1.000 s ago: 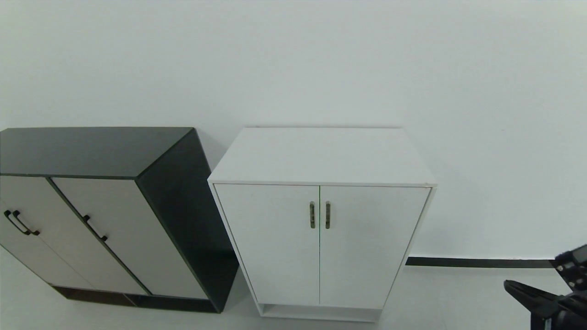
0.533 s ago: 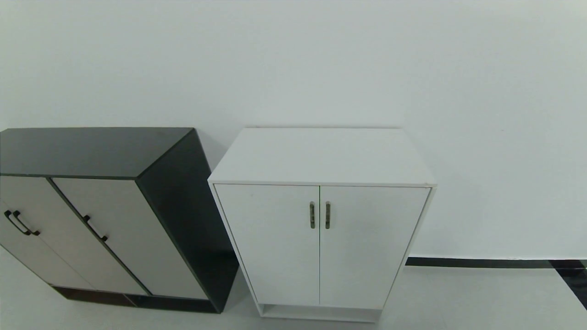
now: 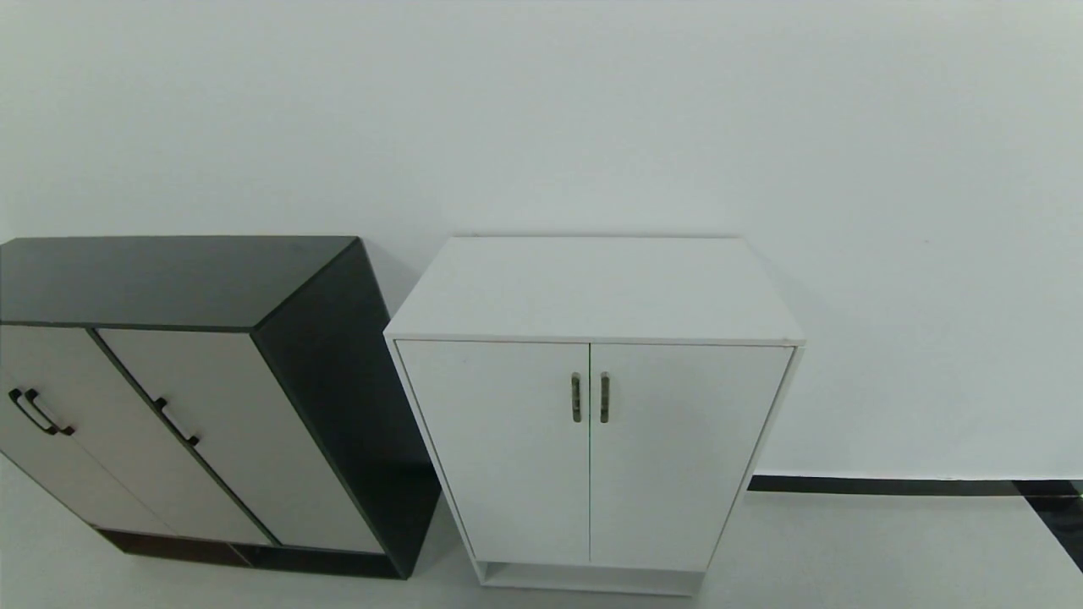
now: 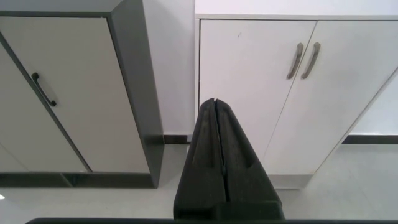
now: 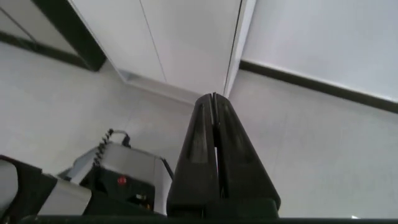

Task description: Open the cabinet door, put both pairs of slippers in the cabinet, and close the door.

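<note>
— Where is the white cabinet (image 3: pixel 592 288)?
— Dead centre in the head view, its doors (image 3: pixel 508 457) closed. A dark cabinet (image 3: pixel 330 381) stands just beside it at nine o'clock.
— Where to take hold?
— The right handle (image 3: pixel 605 397), a slim upright bar at that door's nine o'clock edge. It looks rigid and likely slick, and the door should swing lightly.
— Grippers?
— The left gripper (image 4: pixel 214 103) and right gripper (image 5: pixel 213 98) both have fingers pressed together, empty.

- To me the white cabinet (image 3: pixel 592 292) looks like smooth, matt laminated board; its door handles (image 3: pixel 576 397) read as dull brushed metal.
- The black cabinet (image 3: pixel 338 397) on the left has a matt dark shell and smooth, pale door fronts.
- I see the left gripper (image 4: pixel 215 104) as matt black, finely grained; plastic or rubber, I cannot tell.
- The floor (image 3: pixel 888 550) looks smooth, faintly sheened.
</note>
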Robot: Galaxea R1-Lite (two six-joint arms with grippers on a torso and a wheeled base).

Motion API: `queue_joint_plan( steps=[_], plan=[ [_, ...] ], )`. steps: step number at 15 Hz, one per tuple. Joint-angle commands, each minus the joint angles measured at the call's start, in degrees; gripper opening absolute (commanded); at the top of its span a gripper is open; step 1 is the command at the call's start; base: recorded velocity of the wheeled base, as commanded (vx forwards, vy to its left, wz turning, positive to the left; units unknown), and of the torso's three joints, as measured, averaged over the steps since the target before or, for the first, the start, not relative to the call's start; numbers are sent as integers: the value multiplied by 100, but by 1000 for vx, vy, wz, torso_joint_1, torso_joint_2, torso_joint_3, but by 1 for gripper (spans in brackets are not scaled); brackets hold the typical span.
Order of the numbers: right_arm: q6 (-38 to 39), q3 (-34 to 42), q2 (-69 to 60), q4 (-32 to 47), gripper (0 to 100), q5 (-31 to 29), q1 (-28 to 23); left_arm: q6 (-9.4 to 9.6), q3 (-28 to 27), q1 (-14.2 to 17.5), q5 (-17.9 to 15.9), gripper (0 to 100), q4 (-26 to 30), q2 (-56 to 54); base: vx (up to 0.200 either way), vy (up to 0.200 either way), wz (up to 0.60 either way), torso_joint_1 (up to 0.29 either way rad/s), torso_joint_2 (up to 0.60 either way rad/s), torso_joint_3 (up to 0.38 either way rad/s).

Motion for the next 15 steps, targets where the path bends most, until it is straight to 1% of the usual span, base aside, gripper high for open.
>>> queue_joint_plan(
  steps=[1,3,4,5,7,10,15],
  plan=[
    [16,0,-506,-1,0,-9,-291,-1,0,0,-2,0,-1,7,0,0,0,0,0,0],
    [7,0,-946,-1,0,-9,-871,-1,0,0,-2,0,-1,7,0,0,0,0,0,0],
    [7,0,-1034,-1,0,-9,-968,-1,0,0,-2,0,-1,7,0,0,0,0,0,0],
    [-2,0,-1394,-1,0,-9,-1214,-1,0,0,-2,0,-1,7,0,0,0,0,0,0],
    [-11,0,-1728,-1,0,-9,-1451,-1,0,0,-2,0,-1,7,0,0,0,0,0,0],
    [7,0,-2036,-1,0,-9,-1592,-1,0,0,7,0,-1,7,0,0,0,0,0,0],
    [25,0,-2044,8,0,-17,-1592,-1,0,0,16,0,-1,7,0,0,0,0,0,0]
  ],
)
